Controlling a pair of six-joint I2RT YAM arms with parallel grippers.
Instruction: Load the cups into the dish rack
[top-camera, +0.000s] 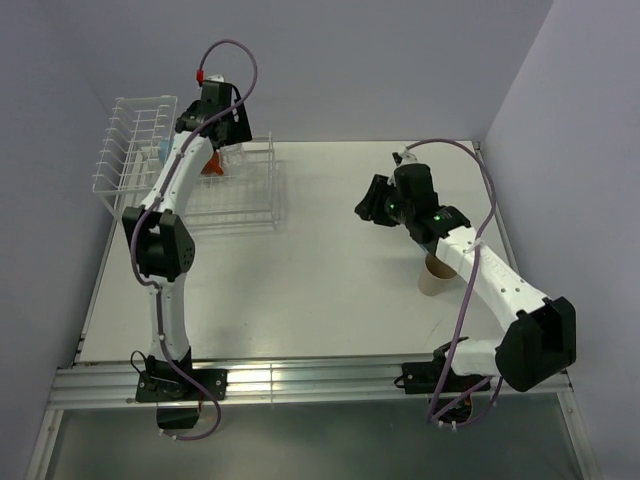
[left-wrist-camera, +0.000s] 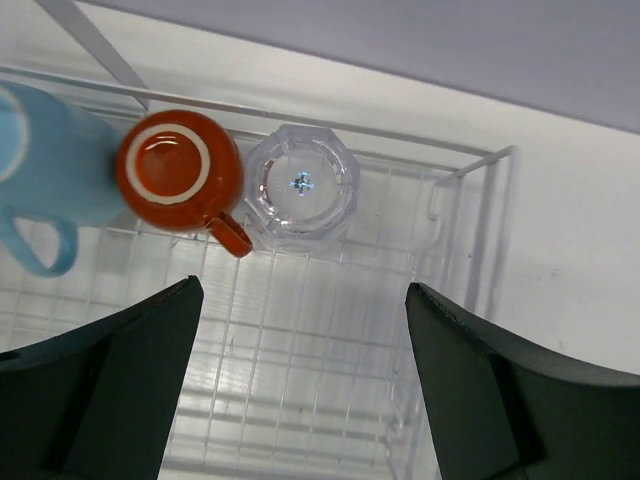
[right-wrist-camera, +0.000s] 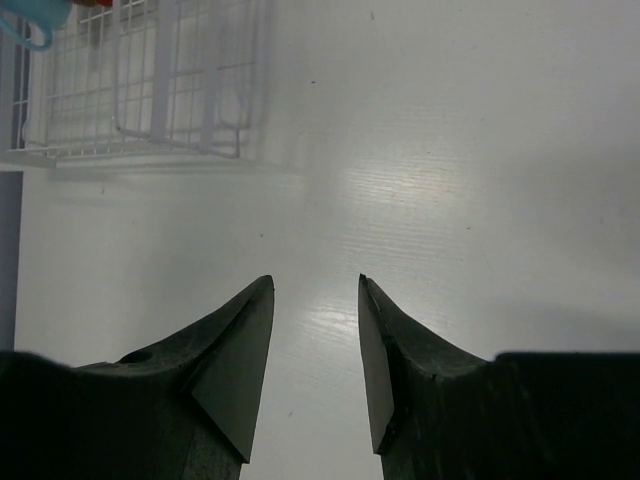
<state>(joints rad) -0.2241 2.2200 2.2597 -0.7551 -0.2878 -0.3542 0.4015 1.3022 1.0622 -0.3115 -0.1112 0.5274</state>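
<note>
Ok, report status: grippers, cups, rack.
Left gripper open, empty, over dish rack. Right gripper open, empty. Red-orange cup, clear tumbler, blue mug racked; beige cup on table. Nothing blocking.

From above, your left arm (top-camera: 165, 195) covers much of the dish rack (top-camera: 135, 130). Of the red-orange cup (top-camera: 212, 166) you get only a sliver beside the wrist. In the left wrist view, the light blue mug (left-wrist-camera: 45, 160) is cut off by the left edge. In the right wrist view, the top left corner clips a blue mug (right-wrist-camera: 30, 8) down to a scrap with its handle, and you cannot tell which mug it is. Your right arm (top-camera: 480, 270) hides part of the beige cup (top-camera: 432, 282) on the desk (top-camera: 300, 290).
</note>
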